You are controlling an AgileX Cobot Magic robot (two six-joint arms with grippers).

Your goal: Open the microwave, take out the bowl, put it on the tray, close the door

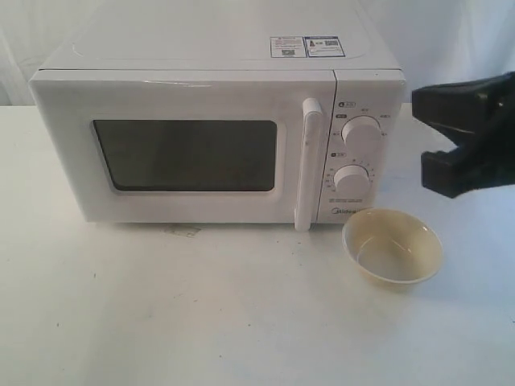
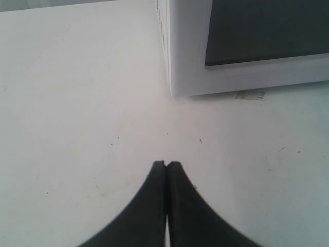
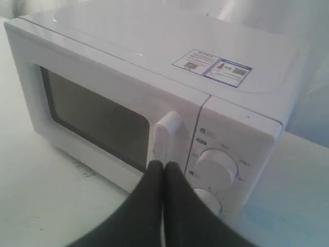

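Note:
The white microwave (image 1: 217, 121) stands at the back of the table with its door (image 1: 185, 96) closed and the bar handle (image 1: 309, 165) upright. The cream-yellow bowl (image 1: 392, 245) sits empty on the table in front of the knob panel. My right gripper (image 1: 451, 137) hangs at the right, above and beyond the bowl. In the right wrist view it (image 3: 164, 164) is shut and empty, its tips pointing at the handle (image 3: 165, 134). My left gripper (image 2: 166, 163) is shut and empty over bare table, short of the microwave's front corner (image 2: 187, 62). No tray is in view.
The white table (image 1: 161, 322) runs out in front of the microwave. A small scrap of tape (image 2: 250, 95) lies just under the door's lower edge. Two round knobs (image 1: 360, 133) sit right of the handle. A white backdrop hangs behind.

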